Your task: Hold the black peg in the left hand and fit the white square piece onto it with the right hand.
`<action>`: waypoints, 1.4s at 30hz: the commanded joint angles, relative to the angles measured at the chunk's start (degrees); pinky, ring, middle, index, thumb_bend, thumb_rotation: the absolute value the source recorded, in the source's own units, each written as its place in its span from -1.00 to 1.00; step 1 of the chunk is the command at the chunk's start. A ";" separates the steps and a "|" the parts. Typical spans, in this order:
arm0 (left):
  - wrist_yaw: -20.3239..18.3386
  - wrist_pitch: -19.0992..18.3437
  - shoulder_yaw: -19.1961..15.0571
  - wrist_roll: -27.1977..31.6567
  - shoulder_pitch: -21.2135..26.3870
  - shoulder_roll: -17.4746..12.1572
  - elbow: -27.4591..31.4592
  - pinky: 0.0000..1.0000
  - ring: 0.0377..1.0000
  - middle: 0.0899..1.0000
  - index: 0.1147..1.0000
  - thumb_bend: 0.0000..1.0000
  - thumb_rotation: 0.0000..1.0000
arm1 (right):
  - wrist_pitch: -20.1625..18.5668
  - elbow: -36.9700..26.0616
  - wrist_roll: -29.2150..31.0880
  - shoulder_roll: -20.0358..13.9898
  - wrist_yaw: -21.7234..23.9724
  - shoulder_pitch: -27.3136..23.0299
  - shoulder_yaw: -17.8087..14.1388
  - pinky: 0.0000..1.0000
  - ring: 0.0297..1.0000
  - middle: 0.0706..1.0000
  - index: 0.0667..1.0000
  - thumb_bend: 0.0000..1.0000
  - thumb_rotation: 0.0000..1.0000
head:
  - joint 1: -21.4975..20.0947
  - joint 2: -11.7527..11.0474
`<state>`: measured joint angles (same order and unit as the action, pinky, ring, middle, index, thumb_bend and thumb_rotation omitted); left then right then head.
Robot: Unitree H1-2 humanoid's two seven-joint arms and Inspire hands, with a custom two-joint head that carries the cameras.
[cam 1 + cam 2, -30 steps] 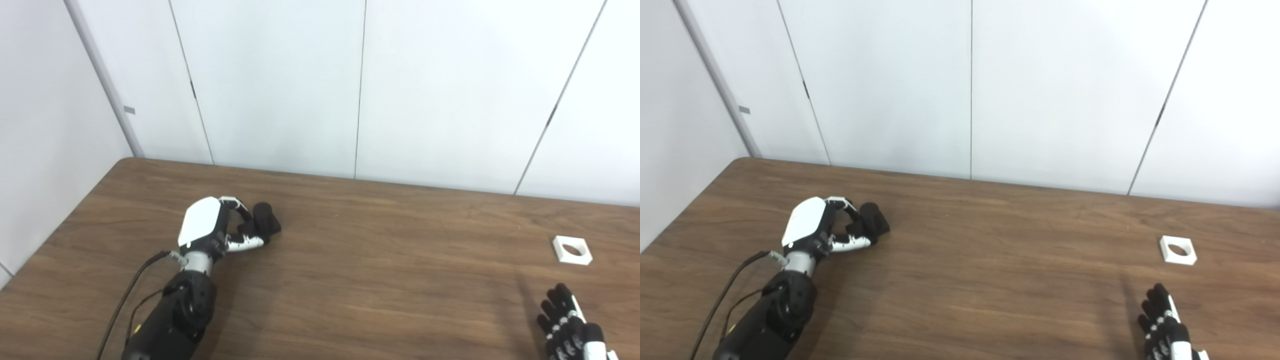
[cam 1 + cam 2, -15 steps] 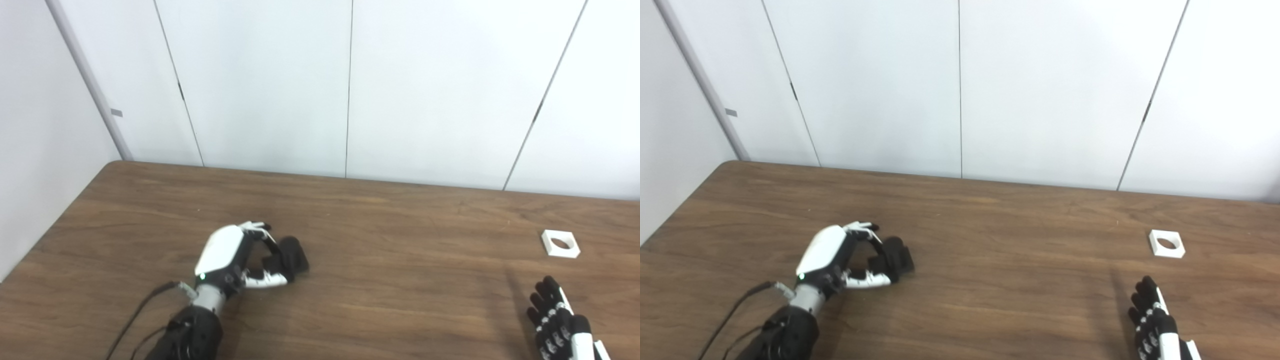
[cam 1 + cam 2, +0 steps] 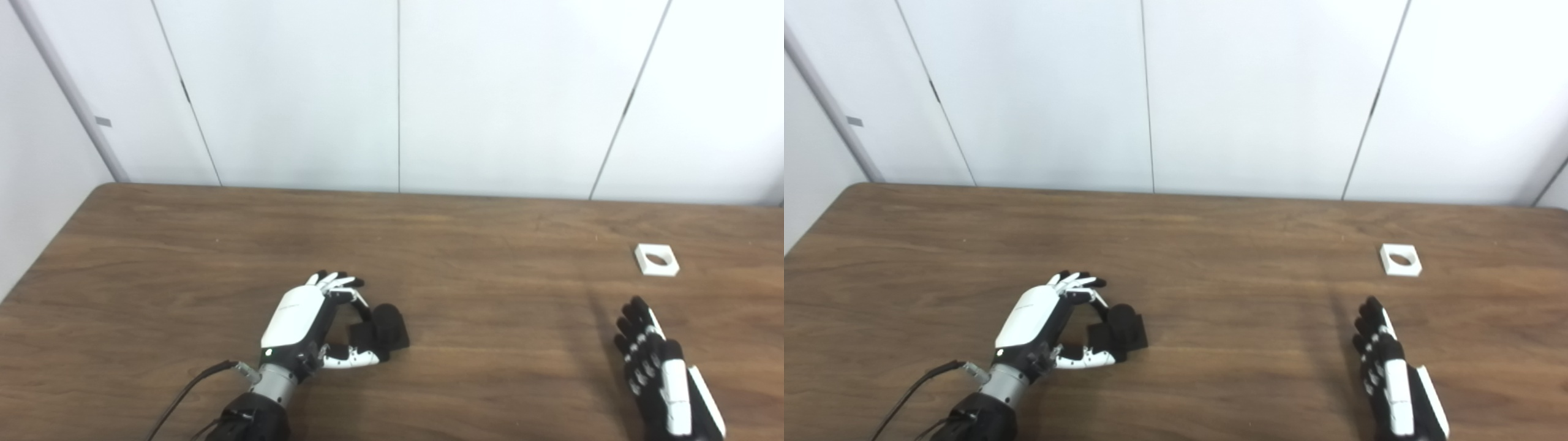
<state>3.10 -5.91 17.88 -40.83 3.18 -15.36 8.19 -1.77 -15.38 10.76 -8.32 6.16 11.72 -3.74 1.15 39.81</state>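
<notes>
White wall panels close off the far side of a brown wood-grain table (image 3: pixel 184 245), which carries only the two parts of the assembly, set well apart. At lower left, the left hand (image 3: pixel 306 318) lies low over the tabletop with its white back turned up, its fingers (image 3: pixel 335 283) and thumb curled round the black peg (image 3: pixel 383 331); the peg sits in this grasp at the table surface, though whether it is lifted clear cannot be told. Such a wrap presumably steadies the peg so that one end can later be presented outward for mating. At lower right, the right hand (image 3: pixel 1387 373) holds nothing, its fingers extended and slightly spread, pointing toward the far edge. The white square piece (image 3: pixel 1401 260), its round hole facing up, rests flat on the table beyond those fingertips, near but untouched, so the pick-up appears not yet begun.
</notes>
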 commanded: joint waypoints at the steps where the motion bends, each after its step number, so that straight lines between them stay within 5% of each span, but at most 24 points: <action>1: 0.01 1.37 0.03 -1.07 0.16 0.19 2.09 1.00 0.82 0.63 -0.16 0.04 -0.89 | -0.26 -2.14 -0.36 0.98 -0.38 -0.61 0.48 1.00 1.00 0.98 1.00 0.33 1.00 | -0.37 0.28; 22: 1.68 9.00 1.86 -2.05 -4.37 3.95 0.45 0.94 0.75 0.57 -0.16 0.04 -0.90 | -3.35 -5.07 -2.41 1.89 -2.46 -0.24 2.06 1.00 1.00 0.98 0.97 0.27 0.90 | -6.35 1.84; 29: 1.41 9.23 1.60 -2.68 -4.91 4.46 0.09 0.94 0.75 0.56 -0.16 0.04 -0.90 | -3.92 -5.65 -2.94 2.29 -3.60 -0.30 2.04 0.95 0.97 0.94 0.91 0.26 0.74 | -6.99 2.14; 42: 1.53 9.67 1.27 -2.99 -4.79 4.58 -0.93 0.94 0.73 0.55 -0.16 0.04 -0.90 | -3.90 -6.32 -4.69 1.16 -4.29 -0.84 1.71 0.98 0.96 0.93 0.90 0.22 0.76 | -7.58 2.32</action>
<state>4.00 3.14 19.29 -42.70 -1.74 -10.57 7.60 -6.38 -19.53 6.64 -7.77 2.23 11.72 -1.66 -6.42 42.10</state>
